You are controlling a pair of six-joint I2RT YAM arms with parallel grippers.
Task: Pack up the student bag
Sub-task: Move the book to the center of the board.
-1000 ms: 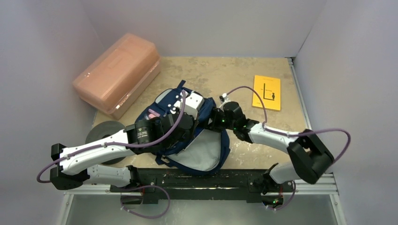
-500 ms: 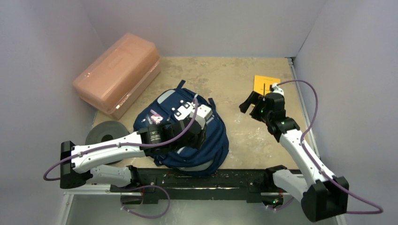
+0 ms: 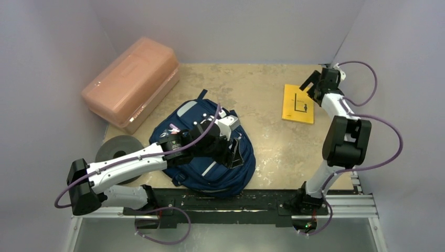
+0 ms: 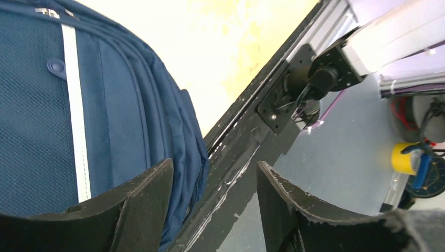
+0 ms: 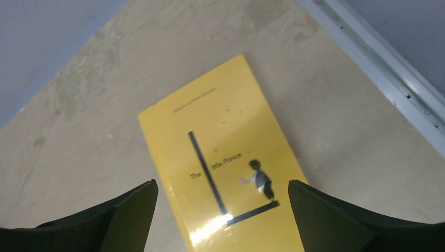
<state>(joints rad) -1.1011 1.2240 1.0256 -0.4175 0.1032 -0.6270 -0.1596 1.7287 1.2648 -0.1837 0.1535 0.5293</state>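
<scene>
— Entry one, the task's thing?
— The student bag (image 3: 239, 170): we logged it lying on the tabletop (image 3: 262, 84), towards the near edge, just inside the black rail (image 3: 225, 202). Navy fabric, pale stripe. We could not tell whether its mouth stood unzipped.

— Hands?
— Left hand (image 4: 212, 173): jaws part-way apart, nothing between them, hovering over the bag's near side. Right hand (image 5: 221, 189): jaws wide, empty, poised above the yellow book (image 5: 223, 152). The book lay flat at the far right, well apart from the bag.

— Step in hand, as we judged it?
— Fetching the book. We noted it as thin, flat and glossy, so probably slippery. We advised lining the jaws across its narrow width, if they span it, then coming down square and closing on both long edges. A skewed approach could merely push it toward the wall (image 3: 236, 26).

— Other holdings?
— One salmon-pink box (image 3: 131, 81), far left, near the wall. One grey disc (image 3: 116, 147), near left, just beside the bag.

— Surface and room?
— Mottled beige, stone-look tabletop. Plain pale walls on three sides. A metal track (image 5: 367, 58) along the right edge.
</scene>
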